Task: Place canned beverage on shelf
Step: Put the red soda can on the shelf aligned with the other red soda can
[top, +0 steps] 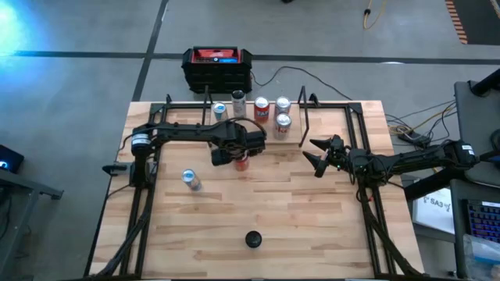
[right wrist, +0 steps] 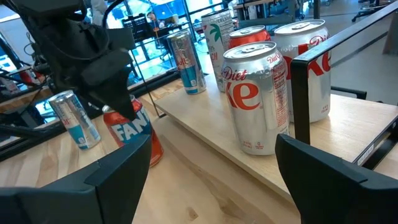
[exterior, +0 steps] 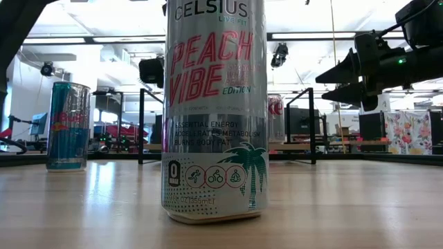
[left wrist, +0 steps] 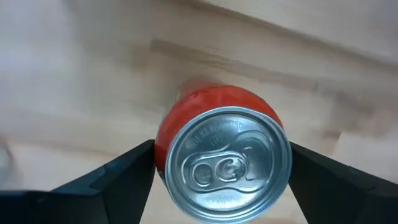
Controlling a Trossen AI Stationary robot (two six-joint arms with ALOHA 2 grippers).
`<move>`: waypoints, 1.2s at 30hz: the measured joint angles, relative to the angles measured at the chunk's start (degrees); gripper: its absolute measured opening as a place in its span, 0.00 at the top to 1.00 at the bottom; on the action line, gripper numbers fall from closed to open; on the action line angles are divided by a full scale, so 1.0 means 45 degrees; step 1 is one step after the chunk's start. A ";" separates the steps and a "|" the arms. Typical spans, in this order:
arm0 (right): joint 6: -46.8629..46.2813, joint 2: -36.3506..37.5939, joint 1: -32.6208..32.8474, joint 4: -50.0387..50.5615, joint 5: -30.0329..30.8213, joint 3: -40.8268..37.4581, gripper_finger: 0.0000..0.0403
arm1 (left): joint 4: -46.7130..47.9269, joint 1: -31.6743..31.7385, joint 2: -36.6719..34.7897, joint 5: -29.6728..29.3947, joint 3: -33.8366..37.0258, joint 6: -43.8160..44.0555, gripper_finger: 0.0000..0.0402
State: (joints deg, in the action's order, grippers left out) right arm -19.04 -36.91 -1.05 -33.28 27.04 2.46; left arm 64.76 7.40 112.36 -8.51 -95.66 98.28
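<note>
Left hand (top: 241, 158) hangs just left of the centre of the high view, straddling an upright red Fanta can (left wrist: 221, 149); in the left wrist view its two dark fingers (left wrist: 118, 177) stand on either side of the can with a sliver of space showing at each side, so whether they press on it I cannot tell. The can stands on the wooden counter (top: 312, 218), just in front of the shelf (top: 269, 125), a light plank with black rod uprights lying across the upper middle of the high view. On the shelf stand two Diet Coke cans (right wrist: 256, 93), a red can to the left of them, a tall Celsius can and a slim Red Bull can (right wrist: 186, 62). Right hand (top: 319, 156) waits at the centre right of the high view, beside the shelf's right end, its fingers spread apart and empty. A slim blue Red Bull can (top: 190, 179) stands alone on the counter at the centre left of that view. Close to the low camera a tall Celsius Peach Vibe can (exterior: 214, 111) fills the middle of its frame. A black-and-red box (top: 217, 69) sits on the floor beyond the counter's far edge.
</note>
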 joint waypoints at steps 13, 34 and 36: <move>0.0003 0.0000 -0.0001 0.0000 0.0002 0.0000 0.19 | 0.0269 0.0000 -0.0019 0.1558 -0.0005 0.7839 0.21; -0.0002 0.0000 -0.0003 0.0000 -0.0002 0.0000 0.19 | 0.0587 0.0073 -0.0010 0.3054 -0.0054 1.1145 0.03; 0.0001 0.0000 -0.0001 0.0000 0.0002 0.0000 0.19 | 0.0502 0.0068 -0.0010 0.3131 -0.0063 1.2385 0.02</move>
State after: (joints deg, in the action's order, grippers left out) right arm -19.04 -36.91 -1.05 -33.28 27.05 2.46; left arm 67.02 7.70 112.31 5.58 -95.94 154.02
